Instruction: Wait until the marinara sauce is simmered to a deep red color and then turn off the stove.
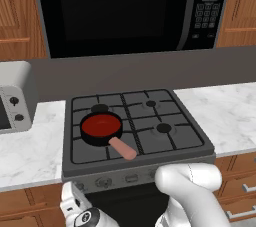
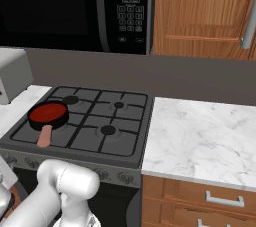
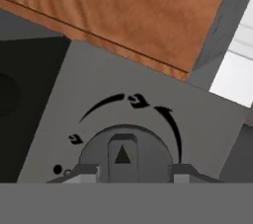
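The marinara sauce (image 1: 101, 125) (image 2: 48, 111) is a deep red disc in a small black pan with a pinkish handle (image 1: 122, 147). The pan sits on the front-left burner of the stove (image 1: 150, 121) (image 2: 100, 121). My gripper (image 1: 75, 193) is low at the stove's front left corner, by the row of knobs. In the hand view a round grey knob (image 3: 123, 151) with a triangle mark sits right between my fingertips, and the gripper (image 3: 133, 171) is not yet shut on it. Flame marks curve around the knob on the grey panel.
A black microwave (image 1: 125, 6) hangs above the stove. A silver toaster oven (image 1: 12, 103) stands on the left counter. White marble counter (image 2: 205, 136) runs to the right, with wooden drawers (image 2: 220, 198) below and wooden cabinets (image 2: 200, 11) above.
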Controlling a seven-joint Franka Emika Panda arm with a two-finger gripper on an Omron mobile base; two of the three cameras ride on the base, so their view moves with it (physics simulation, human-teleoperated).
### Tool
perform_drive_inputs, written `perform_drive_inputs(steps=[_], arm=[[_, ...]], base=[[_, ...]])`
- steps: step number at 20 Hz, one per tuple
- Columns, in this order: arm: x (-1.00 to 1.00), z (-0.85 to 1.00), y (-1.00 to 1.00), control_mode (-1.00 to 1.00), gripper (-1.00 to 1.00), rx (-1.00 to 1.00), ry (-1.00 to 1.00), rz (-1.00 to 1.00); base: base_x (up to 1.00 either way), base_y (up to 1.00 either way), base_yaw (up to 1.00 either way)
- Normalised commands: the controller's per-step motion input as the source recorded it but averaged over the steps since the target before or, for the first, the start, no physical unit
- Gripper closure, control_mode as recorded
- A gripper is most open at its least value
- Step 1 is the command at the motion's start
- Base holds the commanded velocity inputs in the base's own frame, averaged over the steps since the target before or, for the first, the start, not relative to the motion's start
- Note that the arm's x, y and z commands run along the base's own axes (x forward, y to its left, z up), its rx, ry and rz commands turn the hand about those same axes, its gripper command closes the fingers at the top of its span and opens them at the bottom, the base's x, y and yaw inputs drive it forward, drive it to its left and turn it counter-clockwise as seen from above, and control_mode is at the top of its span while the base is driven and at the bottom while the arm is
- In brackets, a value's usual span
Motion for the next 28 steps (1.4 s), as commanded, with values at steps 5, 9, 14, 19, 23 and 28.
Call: perform_drive_inputs(steps=[5,9,14,19,23,28], arm=[[0.00,-0.01,0.00,-1.00,1.00,0.26,-0.04,-0.02],[0.00,0.00,0.00,-1.00,1.00,0.25,-0.01,-0.02],[0.00,-0.04,0.00,-1.00,1.00,0.27,0.00,-0.03],[0.00,-0.05,0.00,-1.00,1.00,0.30,0.00,-0.03],[0.00,-0.06,-0.01,-1.00,1.00,0.32,-0.02,-0.04],[0.00,-0.08,-0.01,-1.00,1.00,0.34,-0.02,-0.05]], base=[[0.00,0.00,0.00],[0.00,0.00,0.00],[0.00,0.00,0.00],[0.00,0.00,0.00],[0.00,0.00,0.00],[0.00,0.00,0.00]])
